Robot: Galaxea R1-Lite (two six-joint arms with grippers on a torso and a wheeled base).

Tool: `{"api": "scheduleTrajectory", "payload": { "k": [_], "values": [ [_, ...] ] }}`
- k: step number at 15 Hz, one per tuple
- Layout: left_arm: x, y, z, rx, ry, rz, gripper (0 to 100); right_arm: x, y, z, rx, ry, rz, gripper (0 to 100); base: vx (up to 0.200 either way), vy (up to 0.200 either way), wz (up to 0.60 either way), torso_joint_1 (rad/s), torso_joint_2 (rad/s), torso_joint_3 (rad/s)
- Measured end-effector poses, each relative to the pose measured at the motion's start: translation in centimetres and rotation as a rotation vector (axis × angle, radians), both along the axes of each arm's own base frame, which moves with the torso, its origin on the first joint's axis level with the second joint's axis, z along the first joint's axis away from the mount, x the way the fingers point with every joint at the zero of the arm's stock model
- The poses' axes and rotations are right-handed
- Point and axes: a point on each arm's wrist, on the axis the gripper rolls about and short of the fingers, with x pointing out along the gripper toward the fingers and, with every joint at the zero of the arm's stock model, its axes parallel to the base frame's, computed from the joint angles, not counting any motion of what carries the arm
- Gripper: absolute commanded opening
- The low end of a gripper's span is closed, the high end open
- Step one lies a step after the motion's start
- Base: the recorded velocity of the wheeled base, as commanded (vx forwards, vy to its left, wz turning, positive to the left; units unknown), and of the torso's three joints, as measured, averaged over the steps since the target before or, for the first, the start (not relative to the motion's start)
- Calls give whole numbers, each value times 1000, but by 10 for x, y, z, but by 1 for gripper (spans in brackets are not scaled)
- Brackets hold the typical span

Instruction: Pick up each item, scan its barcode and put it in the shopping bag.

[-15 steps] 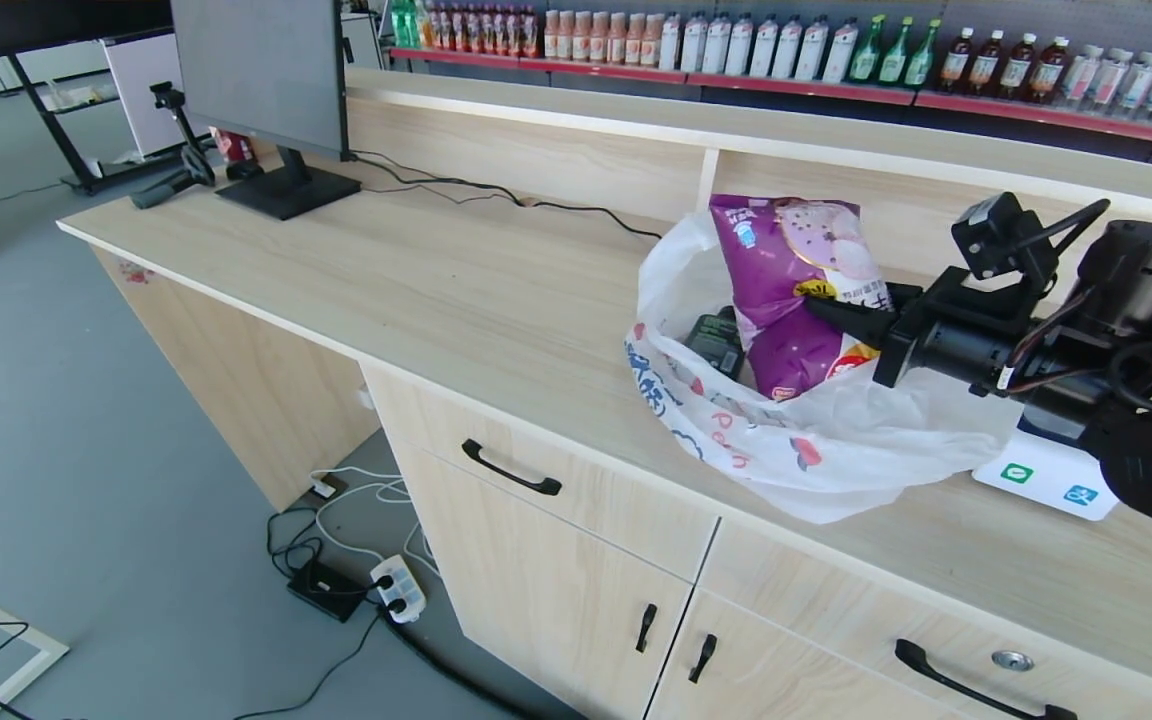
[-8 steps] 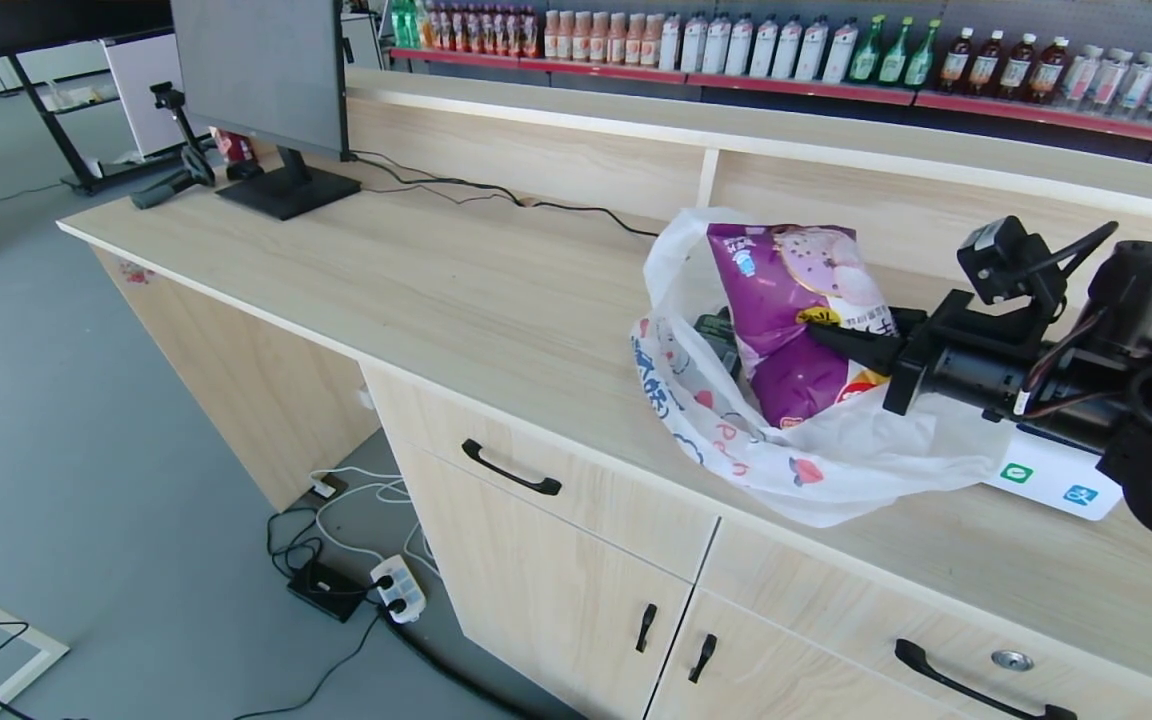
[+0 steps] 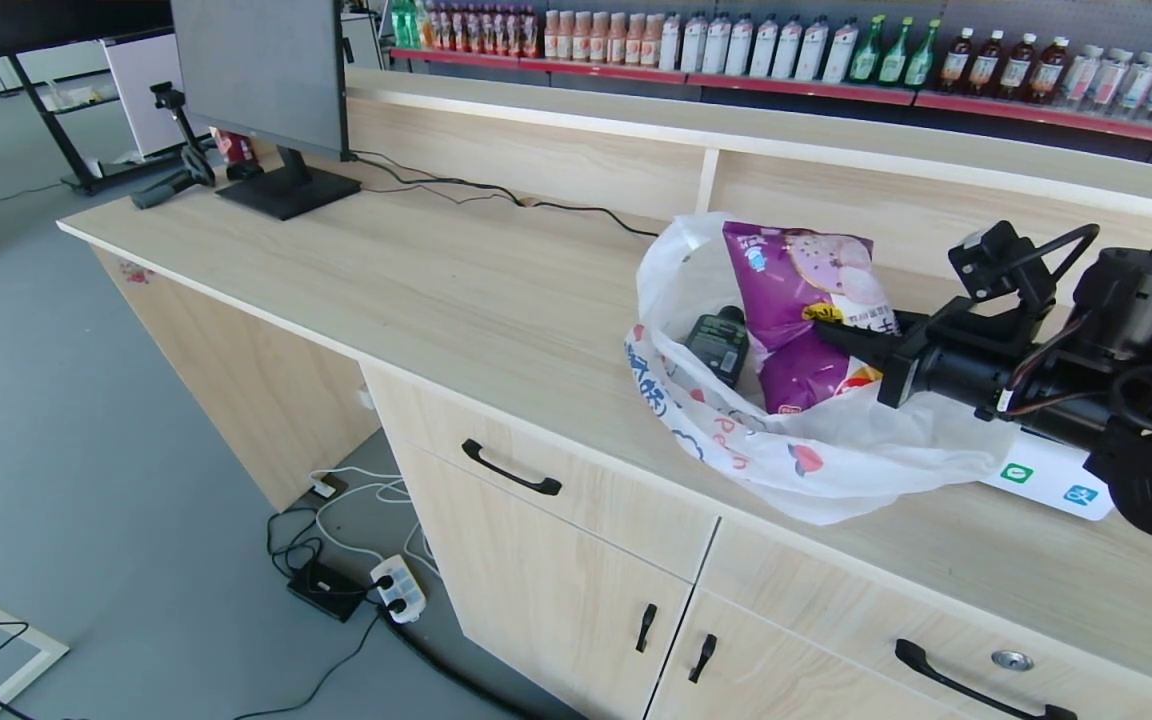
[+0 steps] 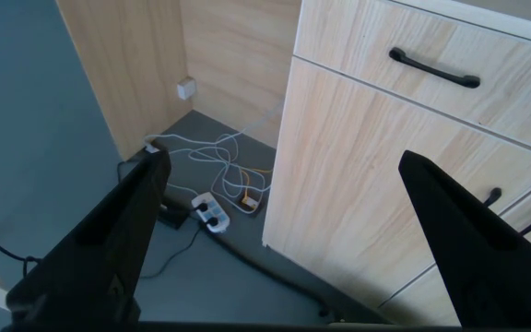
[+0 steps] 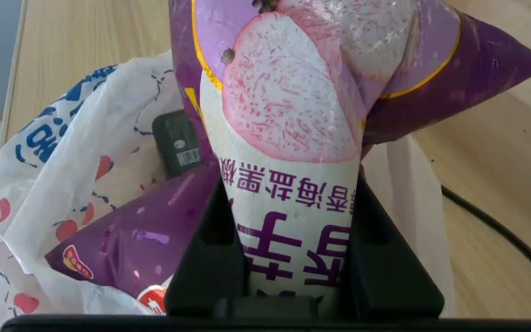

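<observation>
A purple snack bag [image 3: 804, 300] stands tilted in the mouth of the white shopping bag [image 3: 806, 455] on the wooden counter [image 3: 416, 280]. My right gripper [image 3: 836, 335] comes in from the right and is shut on the snack bag's right side. In the right wrist view the snack bag [image 5: 289, 138] is pinched between my gripper [image 5: 289, 254] fingers, over the shopping bag [image 5: 72, 175]. A dark flat item [image 3: 719, 343] lies inside the shopping bag, beside the snack bag. My left gripper [image 4: 284, 249] hangs open below the counter, facing the floor and cabinet fronts.
A monitor [image 3: 261, 90] and a scanner stand [image 3: 176, 150] sit at the counter's far left, with a black cable [image 3: 496, 195] running along the back. A white box [image 3: 1046, 470] lies under my right arm. Drink bottles [image 3: 786, 45] line the shelf behind. A power strip [image 4: 212, 214] lies on the floor.
My right gripper has come down a little with the snack bag, which now sits lower in the shopping bag's mouth. The shopping bag's rim has shifted slightly.
</observation>
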Motion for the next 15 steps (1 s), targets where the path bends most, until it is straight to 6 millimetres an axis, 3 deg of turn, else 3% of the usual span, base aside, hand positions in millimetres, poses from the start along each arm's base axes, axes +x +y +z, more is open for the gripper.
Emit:
{"api": "scheduleTrajectory", "payload": {
  "k": [6, 7, 15],
  "values": [
    [0, 0, 0, 0, 0, 0, 100, -1, 1, -5, -5, 13, 2, 0, 0, 0, 0, 0, 0, 0],
    [0, 0, 0, 0, 0, -1, 100, -2, 0, -7, -7, 21, 2, 100, 0, 0, 0, 0, 0, 0],
    [0, 0, 0, 0, 0, 0, 100, 1, 0, -10, -3, 25, -1, 100, 0, 0, 0, 0, 0, 0]
  ]
}}
